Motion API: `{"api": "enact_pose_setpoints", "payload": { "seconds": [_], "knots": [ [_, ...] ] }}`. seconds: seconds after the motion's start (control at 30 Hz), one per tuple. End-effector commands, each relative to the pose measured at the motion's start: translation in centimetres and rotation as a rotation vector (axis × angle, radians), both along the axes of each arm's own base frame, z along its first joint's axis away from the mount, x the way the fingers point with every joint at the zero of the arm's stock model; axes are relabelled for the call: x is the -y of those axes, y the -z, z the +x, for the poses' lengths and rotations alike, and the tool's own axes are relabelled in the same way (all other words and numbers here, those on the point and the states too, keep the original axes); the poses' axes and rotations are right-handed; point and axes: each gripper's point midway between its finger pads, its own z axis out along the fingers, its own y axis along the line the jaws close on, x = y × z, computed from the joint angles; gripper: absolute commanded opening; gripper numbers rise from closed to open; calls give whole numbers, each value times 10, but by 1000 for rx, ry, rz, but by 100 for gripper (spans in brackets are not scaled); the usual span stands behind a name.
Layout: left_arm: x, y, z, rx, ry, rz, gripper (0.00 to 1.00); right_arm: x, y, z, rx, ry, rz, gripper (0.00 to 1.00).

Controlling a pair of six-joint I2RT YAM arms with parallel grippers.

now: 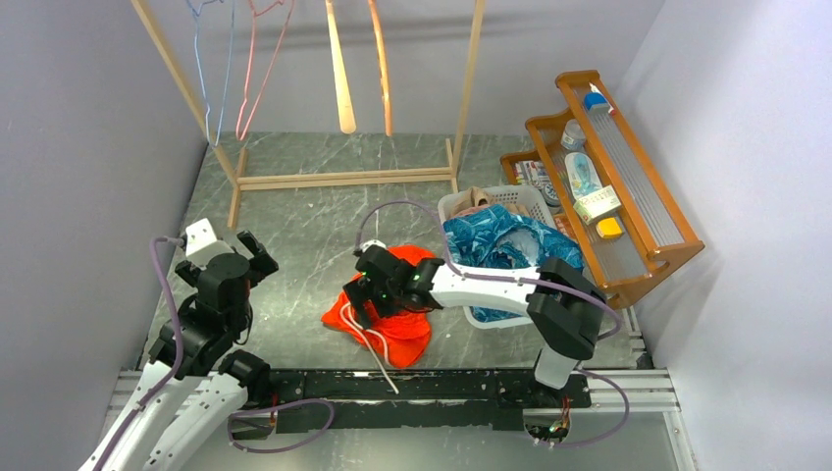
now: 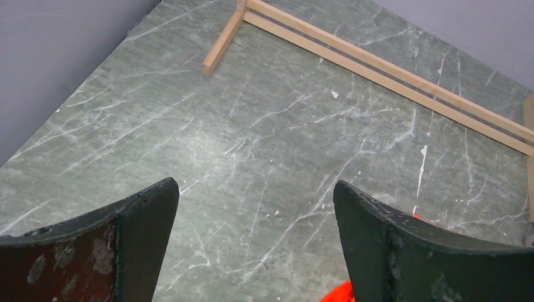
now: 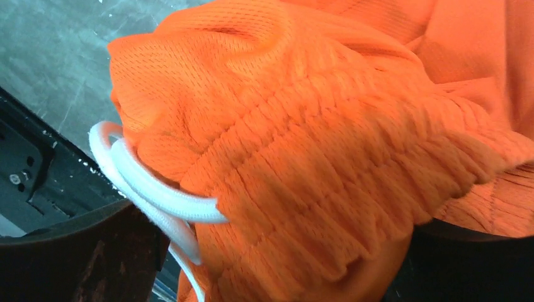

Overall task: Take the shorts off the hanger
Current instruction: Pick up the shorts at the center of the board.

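One pair, the orange shorts (image 1: 407,329), lies heaped on the table (image 1: 294,226) just left of the basket (image 1: 461,203), probably bound for the blue shorts (image 1: 495,245) piled inside it. Right gripper (image 1: 378,285) reaches leftward past the basket's near edge, wrist low, jaws open around the gathered waistband beside the white cord (image 3: 145,189). Left gripper (image 2: 255,187) hovers well left of the basket, jaws wide apart, apparently idle.
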Motion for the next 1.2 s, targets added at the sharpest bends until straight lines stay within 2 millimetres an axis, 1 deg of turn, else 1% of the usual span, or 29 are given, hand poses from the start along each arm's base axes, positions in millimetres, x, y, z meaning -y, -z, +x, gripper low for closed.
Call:
{"api": "enact_pose_setpoints", "payload": {
  "seconds": [0.0,0.07,0.13,0.2,0.27,0.3,0.33,0.37,0.43,0.5,0.57,0.6,0.63,0.7,0.73,0.8,0.87,0.93,1.0,1.07,1.1,1.17],
  "knots": [
    [0,-12,0,37,-3,-29,96,-7,20,-8,21,11,-88,100],
    [0,-12,-1,39,-3,-31,96,4,39,-3,88,60,-188,100],
    [0,-12,-1,38,-3,-31,96,11,57,-1,124,86,-250,100],
    [0,-13,-1,41,-3,-33,96,24,74,5,170,142,-323,100],
    [0,-13,-2,42,-2,-35,96,33,90,6,202,148,-388,100],
    [0,-12,-2,42,-2,-35,96,36,94,8,217,152,-402,97],
    [-1,-13,-2,45,-3,-37,96,38,98,8,226,151,-409,92],
    [-1,-13,-3,44,-3,-37,96,40,100,9,237,151,-411,84],
    [-1,-12,-3,45,-5,-39,96,44,101,13,268,168,-408,64],
    [-1,-13,-3,47,-7,-40,96,49,98,19,307,191,-405,50],
    [-1,-13,-3,46,-8,-41,96,54,89,26,360,221,-406,36],
    [-2,-12,-3,45,-10,-40,96,56,82,31,392,229,-403,27],
    [-2,-12,-3,45,-10,-40,96,57,74,36,425,240,-400,20],
    [-2,-12,-3,43,-11,-40,96,57,55,45,476,265,-370,12],
    [-2,-12,-3,43,-12,-41,96,52,41,49,499,271,-333,9],
    [-1,-12,-3,42,-11,-42,96,51,18,54,525,274,-262,4],
    [-1,-11,-3,40,-10,-40,96,43,-18,60,547,295,-149,2],
    [-1,-10,-3,37,-12,-40,96,39,-58,64,582,307,-36,2],
    [-2,-10,-3,36,-14,-40,96,39,-97,69,618,321,57,2],
    [-2,-9,-3,32,-15,-38,96,44,-135,73,637,337,143,1],
    [-2,-9,-3,32,-16,-38,96,49,-151,77,637,347,180,1],
    [-2,-10,-2,30,-16,-36,96,62,-172,82,628,373,231,1]
  ]
}}
